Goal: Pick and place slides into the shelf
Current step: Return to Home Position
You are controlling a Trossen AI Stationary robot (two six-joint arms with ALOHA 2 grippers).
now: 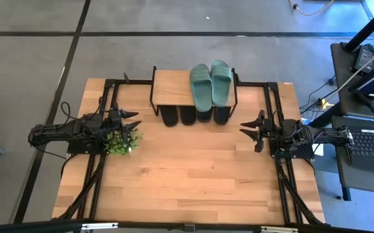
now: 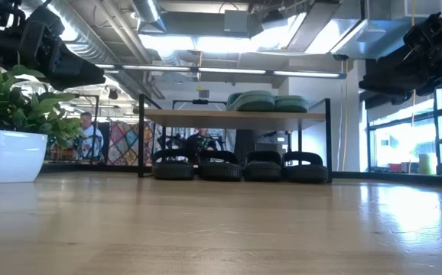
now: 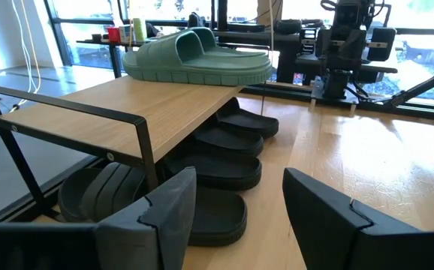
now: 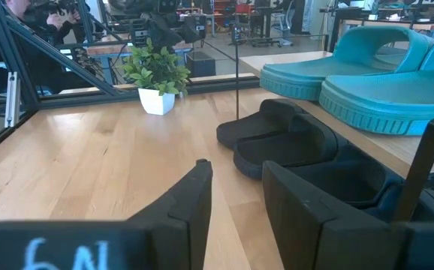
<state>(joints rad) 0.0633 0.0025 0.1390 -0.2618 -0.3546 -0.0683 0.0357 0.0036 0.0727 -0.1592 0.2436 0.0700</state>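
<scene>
The shelf (image 1: 173,87), a light plank on thin black legs, stands at the table's far middle. Two sage-green slides (image 1: 211,83) lie side by side on the right part of its plank (image 3: 138,101). Several black slides (image 2: 240,165) stand in a row on the table under the plank, their ends sticking out toward the near side (image 1: 195,116). My left gripper (image 1: 137,123) hovers open at the table's left, pointing level toward the shelf. My right gripper (image 1: 242,129) hovers open at the right, also facing the shelf. Neither has anything between its fingers.
A small green plant in a white pot (image 2: 8,153) stands on the table right under my left gripper (image 3: 239,202). Black frame rails (image 1: 281,181) run along the table's left and right sides. Bare wood (image 1: 187,181) fills the near half. A desk with a laptop (image 1: 368,139) stands off the right edge.
</scene>
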